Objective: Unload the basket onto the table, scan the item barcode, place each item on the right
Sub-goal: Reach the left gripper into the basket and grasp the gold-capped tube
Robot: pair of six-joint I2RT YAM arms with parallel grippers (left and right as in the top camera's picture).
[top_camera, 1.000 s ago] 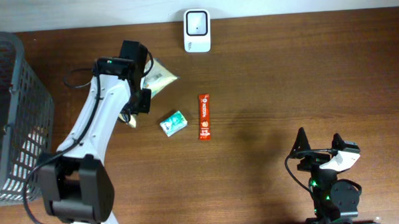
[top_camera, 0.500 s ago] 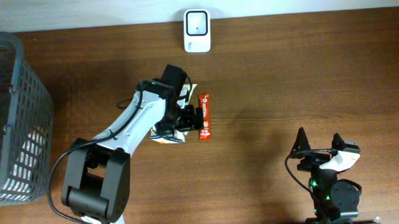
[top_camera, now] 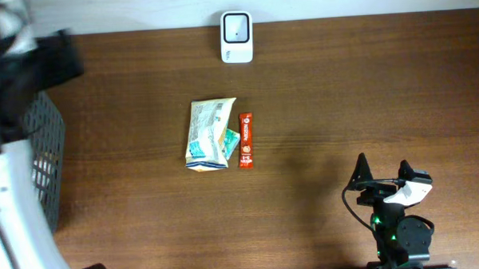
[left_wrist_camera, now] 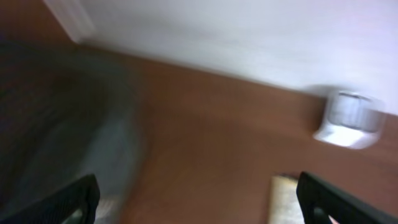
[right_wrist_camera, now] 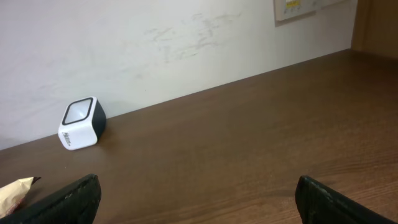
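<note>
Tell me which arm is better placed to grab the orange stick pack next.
Probably right: the right gripper is open, nearer the orange stick pack and facing the scanner; the left gripper is off by the basket.

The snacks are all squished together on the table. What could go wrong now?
The snack bag, little teal packet and orange stick packet lie bunched together, so grabbing one might drag another. The left arm looks blurred right beside the grey basket and could bump it. No barcode shows from above, so an item might face the scanner the wrong way.
</note>
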